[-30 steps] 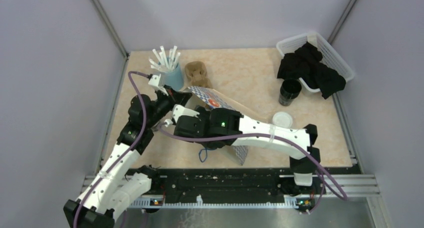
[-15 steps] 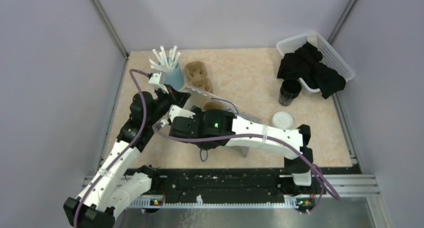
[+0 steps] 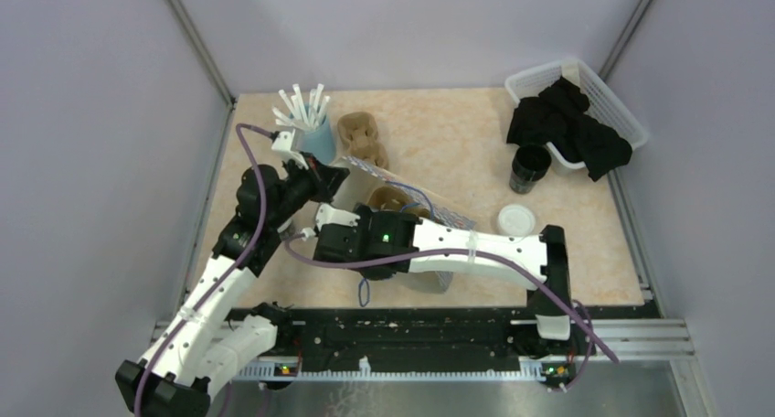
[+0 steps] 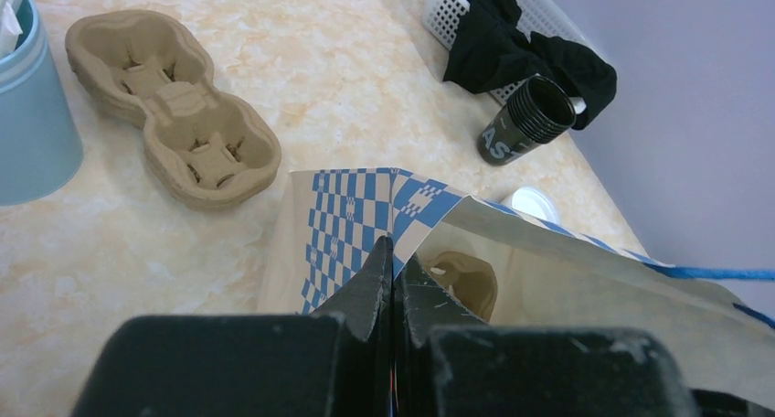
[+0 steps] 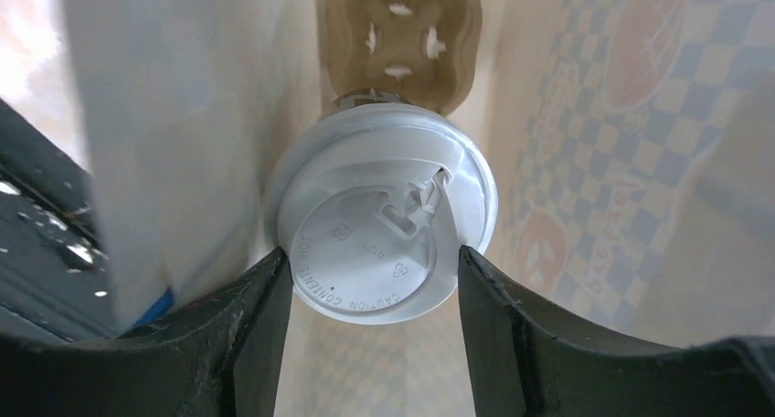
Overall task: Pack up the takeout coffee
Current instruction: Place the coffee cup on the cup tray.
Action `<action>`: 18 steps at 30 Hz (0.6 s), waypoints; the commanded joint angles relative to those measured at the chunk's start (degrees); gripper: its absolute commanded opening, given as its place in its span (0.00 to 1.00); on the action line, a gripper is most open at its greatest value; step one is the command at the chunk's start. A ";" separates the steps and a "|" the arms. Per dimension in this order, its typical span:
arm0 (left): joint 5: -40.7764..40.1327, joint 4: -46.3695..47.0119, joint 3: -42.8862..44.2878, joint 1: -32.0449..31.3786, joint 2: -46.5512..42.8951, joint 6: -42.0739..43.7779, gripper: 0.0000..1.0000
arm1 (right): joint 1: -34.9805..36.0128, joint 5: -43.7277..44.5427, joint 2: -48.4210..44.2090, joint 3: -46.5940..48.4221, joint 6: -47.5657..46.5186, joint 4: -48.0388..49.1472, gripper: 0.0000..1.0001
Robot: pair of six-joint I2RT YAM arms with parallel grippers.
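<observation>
A takeout coffee cup shows its white sip lid (image 5: 384, 239) in the right wrist view, inside the blue-checked paper bag (image 4: 347, 216). My right gripper (image 5: 373, 261) grips it, a finger pressed against each side of the lid. Just beyond it a brown pulp carrier (image 5: 399, 37) lies in the bag. At the bag's mouth my left gripper (image 4: 393, 252) is shut on the paper rim and holds it up. A second black cup (image 3: 530, 167) stands without a lid at the back right, and a loose white lid (image 3: 516, 219) lies near it.
Another pulp carrier (image 3: 359, 133) lies beside the light-blue cup of straws (image 3: 315, 138) at the back left. A white basket (image 3: 612, 97) holding black cloth fills the back right corner. Grey walls close in the table on three sides.
My right gripper has moved down. The bag's mouth has opened wider, so the carrier inside now shows from above. The left gripper has kept its hold on the rim.
</observation>
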 commanded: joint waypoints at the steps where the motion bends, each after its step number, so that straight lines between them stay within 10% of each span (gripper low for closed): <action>1: 2.42 4.42 1.31 0.03 -1.68 1.55 0.00 | -1.73 1.61 -6.48 -4.55 -0.73 3.44 0.58; 18: 5.88 11.24 -3.32 0.11 -3.99 4.39 0.00 | -3.29 3.44 -15.56 -21.49 -3.12 10.74 0.58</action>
